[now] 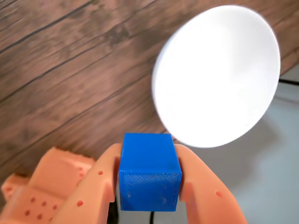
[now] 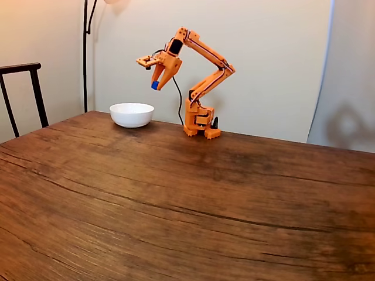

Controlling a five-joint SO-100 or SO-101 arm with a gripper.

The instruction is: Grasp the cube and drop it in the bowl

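My orange gripper (image 1: pixel 149 175) is shut on the small blue cube (image 1: pixel 149 172), which sits squeezed between the two fingertips. In the fixed view the gripper (image 2: pixel 156 84) hangs high above the table with the cube (image 2: pixel 155 85) at its tip, a little to the right of and above the white bowl (image 2: pixel 132 114). From the wrist camera the bowl (image 1: pixel 217 74) lies ahead and to the right of the cube, glossy and with nothing in it.
The arm's orange base (image 2: pixel 199 123) stands at the far edge of the wooden table (image 2: pixel 176 199), right of the bowl. A dark chair back (image 2: pixel 23 93) and a lamp pole (image 2: pixel 85 52) stand at the far left.
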